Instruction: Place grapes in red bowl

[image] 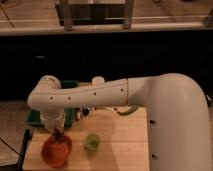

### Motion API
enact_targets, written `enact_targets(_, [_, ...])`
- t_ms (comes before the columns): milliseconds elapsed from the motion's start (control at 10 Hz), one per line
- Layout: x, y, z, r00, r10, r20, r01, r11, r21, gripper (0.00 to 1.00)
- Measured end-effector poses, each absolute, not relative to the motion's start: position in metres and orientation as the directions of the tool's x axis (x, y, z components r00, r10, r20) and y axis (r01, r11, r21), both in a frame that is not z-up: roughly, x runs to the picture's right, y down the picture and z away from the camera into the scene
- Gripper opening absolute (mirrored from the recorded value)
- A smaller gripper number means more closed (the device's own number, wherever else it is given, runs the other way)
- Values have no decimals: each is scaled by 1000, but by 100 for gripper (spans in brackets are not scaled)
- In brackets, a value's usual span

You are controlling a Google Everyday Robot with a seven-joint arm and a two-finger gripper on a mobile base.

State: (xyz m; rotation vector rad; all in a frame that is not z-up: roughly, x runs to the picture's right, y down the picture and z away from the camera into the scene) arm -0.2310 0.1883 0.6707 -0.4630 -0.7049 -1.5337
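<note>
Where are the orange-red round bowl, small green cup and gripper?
orange-red round bowl [47,156]: camera view, left rim.
small green cup [92,141]: camera view, its rim.
gripper [58,134]: camera view, fingertips, over the bowl.

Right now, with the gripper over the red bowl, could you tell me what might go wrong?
The grapes hang at the gripper over the back rim of the red bowl, so a release could drop them onto the table. The green cup stands close beside the bowl; the arm could tip it when pulling away.

I can read no text, label, brand, number or sign on any surface. The claw hangs directly over the red bowl on the counter.
</note>
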Motion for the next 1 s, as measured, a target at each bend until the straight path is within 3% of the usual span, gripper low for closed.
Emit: enact_targets(1000, [-241,187,683,-175,-728,663,979,-58,195,0])
